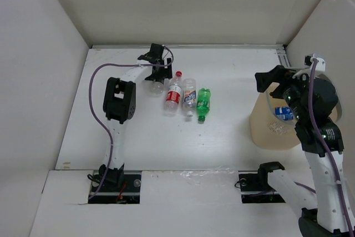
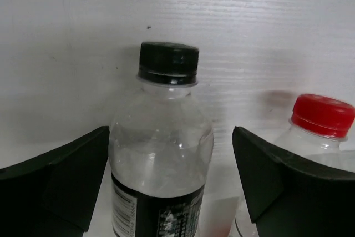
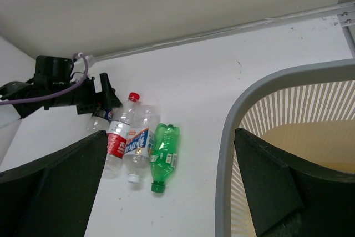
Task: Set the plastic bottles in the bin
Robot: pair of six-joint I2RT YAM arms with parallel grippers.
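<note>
My left gripper [image 1: 156, 79] is open near the back of the table, just left of the middle, its jaws on either side of a clear bottle [image 2: 161, 154] with a black cap and dark label. The left finger [image 2: 55, 184] is close to the bottle and the right finger [image 2: 288, 192] stands apart from it. Beside it lie a red-capped, red-and-white-label bottle [image 1: 174, 97], a blue-label clear bottle [image 1: 189, 97] and a green bottle [image 1: 203, 102]. The tan bin [image 1: 266, 134] stands at the right with a blue-label bottle [image 1: 284, 113] inside. My right gripper [image 1: 275, 84] is open and empty above the bin's rim [image 3: 236, 120].
White walls enclose the table at the back and on both sides. A metal rail [image 1: 222, 46] runs along the far edge. The red-capped bottle [image 2: 321, 116] lies just right of my left gripper's right finger. A purple cable [image 1: 97, 76] loops beside the left arm.
</note>
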